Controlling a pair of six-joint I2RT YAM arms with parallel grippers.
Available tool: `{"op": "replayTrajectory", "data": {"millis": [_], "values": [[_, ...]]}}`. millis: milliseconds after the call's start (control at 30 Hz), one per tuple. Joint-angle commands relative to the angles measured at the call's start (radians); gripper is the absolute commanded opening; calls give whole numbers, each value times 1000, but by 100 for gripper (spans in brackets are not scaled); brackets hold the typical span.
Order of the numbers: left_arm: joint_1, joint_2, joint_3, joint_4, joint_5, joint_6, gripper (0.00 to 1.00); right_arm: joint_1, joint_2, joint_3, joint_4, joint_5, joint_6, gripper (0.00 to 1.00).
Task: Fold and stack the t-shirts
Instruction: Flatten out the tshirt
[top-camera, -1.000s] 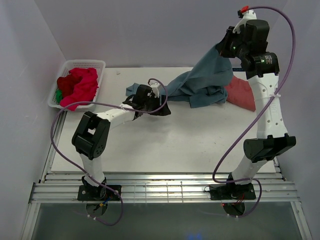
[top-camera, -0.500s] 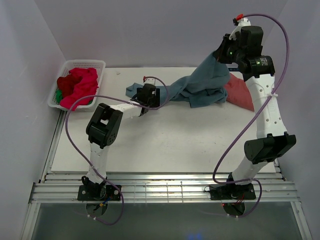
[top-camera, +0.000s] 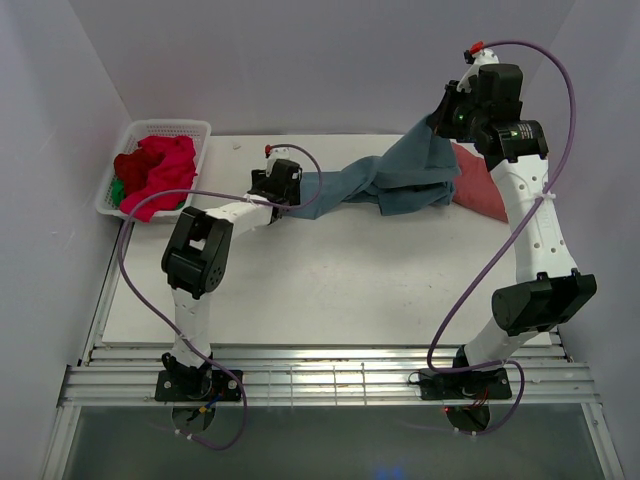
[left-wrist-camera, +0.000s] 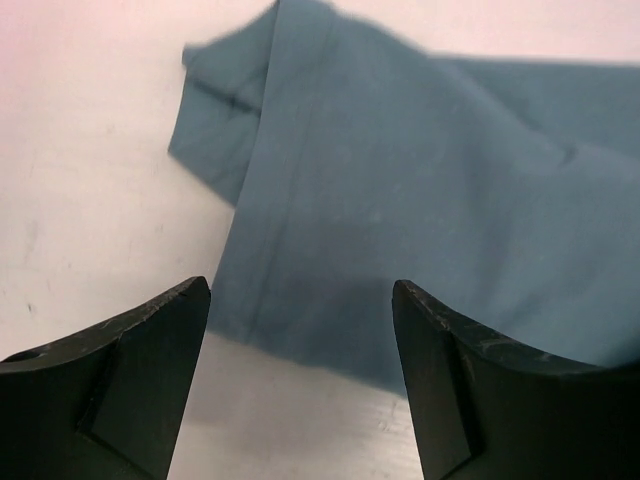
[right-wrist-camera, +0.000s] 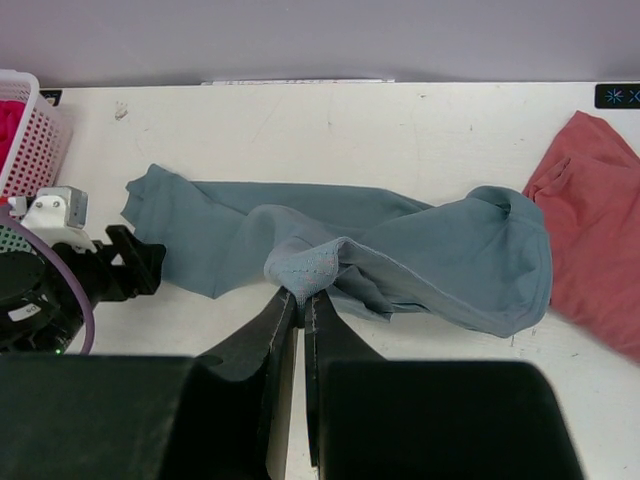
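From my station I saw the right gripper (right-wrist-camera: 302, 298) raised over the back right of the table (top-camera: 330, 290), its fingers pressed together and clamped on a small bunch of the dusty teal t-shirt (top-camera: 400, 180). The cloth hung down from that pinch, and the rest of the shirt lay stretched in a long rumpled band across the back of the table, reaching leftward. At its far left end the left gripper (left-wrist-camera: 300, 290) sat low over the table with its fingers wide apart. In the left wrist view the shirt's near hem ran across the gap between them, flat on the surface, and neither finger was pinching it. A sleeve stuck out just beyond the left finger. The salmon-pink t-shirt (right-wrist-camera: 590, 230) lay flat at the back right, just beside the teal one's bunched end. I could not tell whether the two touched. Well apart from all this, the white lattice basket (top-camera: 170, 127) stood at the back left corner holding a heap of bright red t-shirts (top-camera: 160, 175), with a bit of green cloth (top-camera: 118, 187) showing at its left wall.
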Motion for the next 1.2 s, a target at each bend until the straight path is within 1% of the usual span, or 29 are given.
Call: {"op": "replayTrajectory", "data": {"millis": [0,133,333,500,533,667,767,867,900,967,1000,1033,1100,1133,1167], "values": [[20,-78,-31,-119,-9,-56,84,-4,-25,3,48,0,-7,8],[27,-86,-60,-131,9,-73,84,-4,-20,1,53,-3,-4,8],[66,-77,-92,-82,32,-86,83,-2,-22,-15,50,-4,-6,8],[110,-83,-150,22,120,-63,82,-4,-37,-49,55,0,-6,8],[115,-81,-153,31,132,-63,81,-4,-39,-51,55,0,-6,8],[124,-61,-150,38,163,-47,73,-4,-40,-57,54,-1,-4,8],[127,-45,-150,87,176,-43,70,-4,-36,-61,51,0,-6,8],[127,-25,-132,97,186,-44,62,-4,-36,-71,53,0,-6,8],[127,-18,-120,97,186,-46,54,-4,-36,-72,50,0,-6,8],[127,-8,-106,96,186,-44,45,-4,-37,-78,45,6,-7,8],[127,3,-100,97,190,-40,38,-4,-37,-83,45,6,-7,8],[127,9,-84,94,193,-38,24,-4,-43,-89,45,8,-7,8],[127,17,-71,73,193,-38,11,-4,-48,-106,45,15,-10,8],[127,18,-64,64,187,-40,0,-4,-52,-111,41,22,-10,8],[127,15,-49,36,180,-43,0,-4,-53,-112,36,37,-10,8]]}}
